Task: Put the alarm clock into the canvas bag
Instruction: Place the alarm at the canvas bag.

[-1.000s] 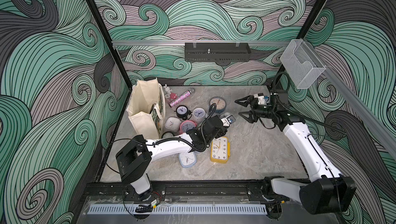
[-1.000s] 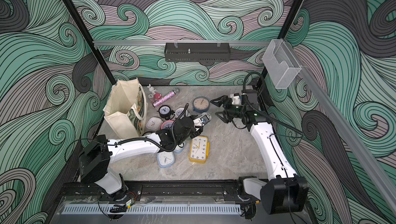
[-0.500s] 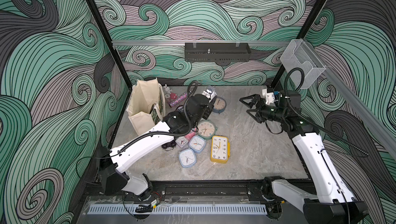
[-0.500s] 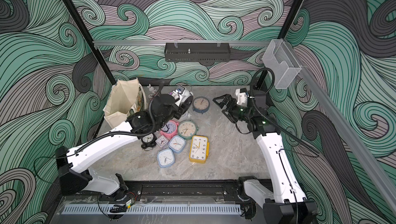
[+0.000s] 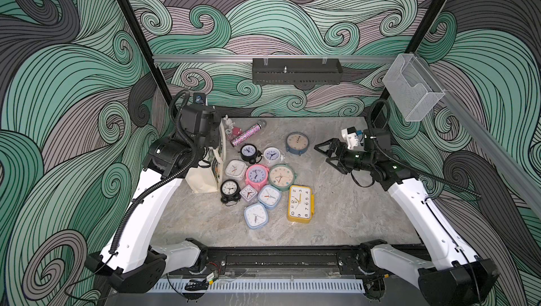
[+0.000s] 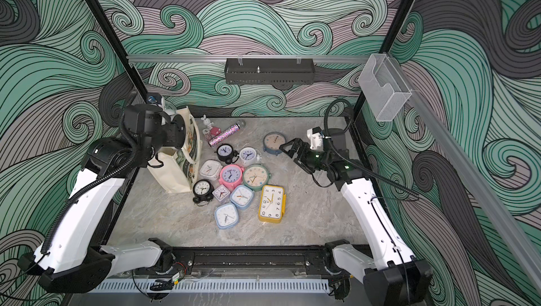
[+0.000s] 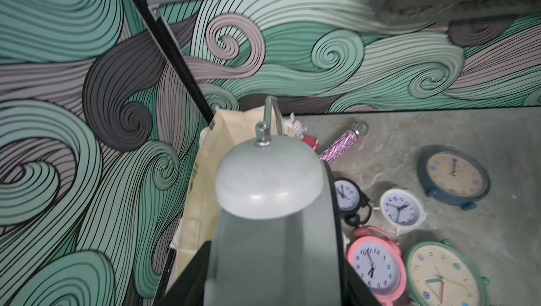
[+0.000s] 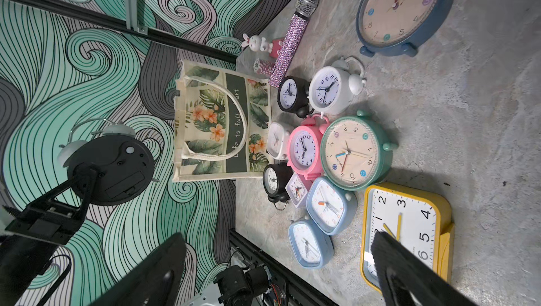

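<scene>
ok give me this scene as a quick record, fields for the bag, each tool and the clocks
canvas bag: upright on the table, near its far left corner
left tool: shut on a twin-bell alarm clock, held above the bag's mouth
right tool: open, empty, hovering near the blue round clock
loose clocks: eleven on the table, most clustered beside the bag
task state: held clock not yet in the bag

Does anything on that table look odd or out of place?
A glittery purple microphone and a small white rabbit figurine sit near the cream canvas bag; neither is a clock. Nothing looks spilled or broken.
</scene>
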Robot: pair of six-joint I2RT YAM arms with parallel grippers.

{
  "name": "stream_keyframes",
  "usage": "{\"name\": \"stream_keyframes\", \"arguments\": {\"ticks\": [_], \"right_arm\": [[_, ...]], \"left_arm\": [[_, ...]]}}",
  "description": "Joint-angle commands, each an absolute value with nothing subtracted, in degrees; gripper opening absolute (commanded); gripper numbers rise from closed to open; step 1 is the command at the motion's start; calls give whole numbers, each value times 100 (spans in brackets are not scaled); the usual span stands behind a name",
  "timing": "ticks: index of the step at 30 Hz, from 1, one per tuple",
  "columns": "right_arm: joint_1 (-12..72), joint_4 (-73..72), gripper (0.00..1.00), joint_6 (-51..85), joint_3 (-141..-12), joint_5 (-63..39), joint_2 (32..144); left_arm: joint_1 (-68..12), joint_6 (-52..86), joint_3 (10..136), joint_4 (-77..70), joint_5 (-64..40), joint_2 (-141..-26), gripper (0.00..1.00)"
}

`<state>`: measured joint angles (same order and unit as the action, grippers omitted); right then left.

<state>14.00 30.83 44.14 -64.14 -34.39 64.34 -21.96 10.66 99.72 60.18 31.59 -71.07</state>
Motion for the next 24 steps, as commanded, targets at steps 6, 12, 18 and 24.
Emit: {"name": "stream_keyframes", "arguments": {"ticks": [6,12,18,24], "right_arm": [[1998,2871,99,3978,-6309,-3250,6438],[2058,2768,99,3920,-6127,-3439,6390],[2059,2651,99,3933,-6033,-3551,6407],[2065,2549,99,3975,-5957,-3591,6443]], "left_arm": [[-1152,1231,10088,6002,2756,-7462,45],[-859,1230,10158,5845,2584,-7813,45],[-833,1288,10788,5792,2410,-7919,45],[-817,1144,10934,5778,2655,-8112,45]]}}
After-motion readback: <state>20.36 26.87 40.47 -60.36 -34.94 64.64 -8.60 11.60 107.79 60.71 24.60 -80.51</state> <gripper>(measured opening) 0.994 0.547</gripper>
